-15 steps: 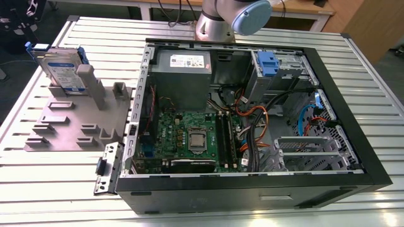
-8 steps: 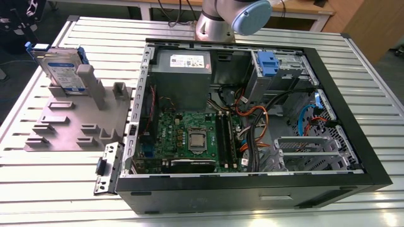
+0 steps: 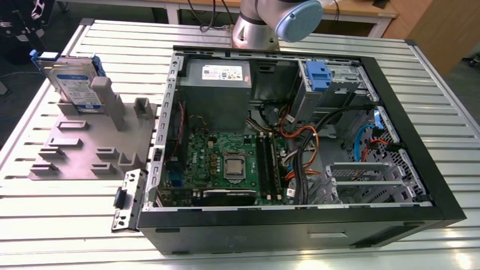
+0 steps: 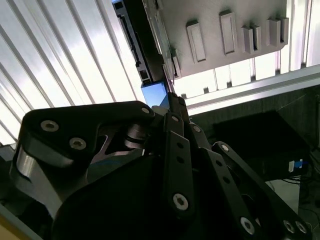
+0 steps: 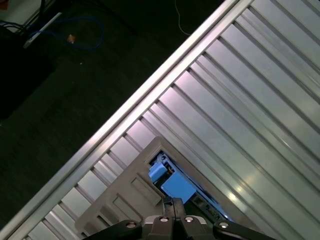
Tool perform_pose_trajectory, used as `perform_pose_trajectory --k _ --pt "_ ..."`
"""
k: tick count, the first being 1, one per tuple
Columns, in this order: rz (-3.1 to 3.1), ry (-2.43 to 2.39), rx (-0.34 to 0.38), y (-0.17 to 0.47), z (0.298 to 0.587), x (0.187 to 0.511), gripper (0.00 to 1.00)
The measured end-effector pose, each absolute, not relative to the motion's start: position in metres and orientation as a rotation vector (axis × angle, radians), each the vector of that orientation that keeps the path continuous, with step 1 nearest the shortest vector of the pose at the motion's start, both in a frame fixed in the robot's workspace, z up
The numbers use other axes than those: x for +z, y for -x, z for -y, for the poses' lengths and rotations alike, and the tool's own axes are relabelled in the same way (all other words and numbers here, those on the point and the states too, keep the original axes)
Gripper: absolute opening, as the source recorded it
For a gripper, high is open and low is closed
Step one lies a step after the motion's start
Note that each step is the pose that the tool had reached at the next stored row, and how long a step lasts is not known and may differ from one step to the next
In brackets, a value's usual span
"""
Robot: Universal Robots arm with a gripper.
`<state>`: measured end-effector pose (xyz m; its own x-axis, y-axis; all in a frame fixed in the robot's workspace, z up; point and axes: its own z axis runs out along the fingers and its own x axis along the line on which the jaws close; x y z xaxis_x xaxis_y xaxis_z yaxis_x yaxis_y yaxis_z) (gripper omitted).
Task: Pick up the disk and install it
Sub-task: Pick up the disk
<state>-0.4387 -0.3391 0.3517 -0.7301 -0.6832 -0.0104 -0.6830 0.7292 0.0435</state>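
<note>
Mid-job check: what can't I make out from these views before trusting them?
- Faces of the disk, first wrist view: seen edge-on, partly behind the gripper.
- The disk's lower end, exterior view: hidden in the grey holder.
- Gap between gripper and disk, both wrist views: depth unreadable.

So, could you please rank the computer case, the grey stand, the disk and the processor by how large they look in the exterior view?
Largest to smallest:
1. computer case
2. grey stand
3. disk
4. processor
No two look alike.
</note>
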Motion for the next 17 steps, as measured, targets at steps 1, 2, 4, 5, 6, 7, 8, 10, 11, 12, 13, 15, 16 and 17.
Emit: perform_pose_trajectory --k 1,2,4,5,6,7,8,10,11,12,13,15,16,17 --pt "2.913 -1.157 -0.069 0.4387 0.3391 0.3517 0.11" --pt "2.911 -1.163 -0.069 0.4387 0.3391 0.3517 0.11" --pt "2.905 -1.177 -0.069 0.4386 0.3391 0.3517 0.11" --pt "2.902 -1.184 -0.069 0.4386 0.3391 0.3517 0.11" --pt "2.898 -1.192 -0.069 0.4387 0.3391 0.3517 0.11" --pt "2.895 -1.2 -0.069 0.4387 0.3391 0.3517 0.11" --pt "2.892 -1.208 -0.069 0.4387 0.3391 0.3517 0.11" --pt "2.885 -1.223 -0.069 0.4387 0.3391 0.3517 0.11" --pt "2.882 -1.231 -0.069 0.4386 0.3391 0.3517 0.11" --pt "2.878 -1.239 -0.069 0.4387 0.3391 0.3517 0.11" --pt "2.874 -1.248 -0.069 0.4387 0.3391 0.3517 0.11" --pt "2.865 -1.268 -0.069 0.4387 0.3391 0.3517 0.11" --pt "2.859 -1.279 -0.069 0.4387 0.3391 0.3517 0.11" --pt "2.854 -1.292 -0.069 0.4387 0.3391 0.3517 0.11"
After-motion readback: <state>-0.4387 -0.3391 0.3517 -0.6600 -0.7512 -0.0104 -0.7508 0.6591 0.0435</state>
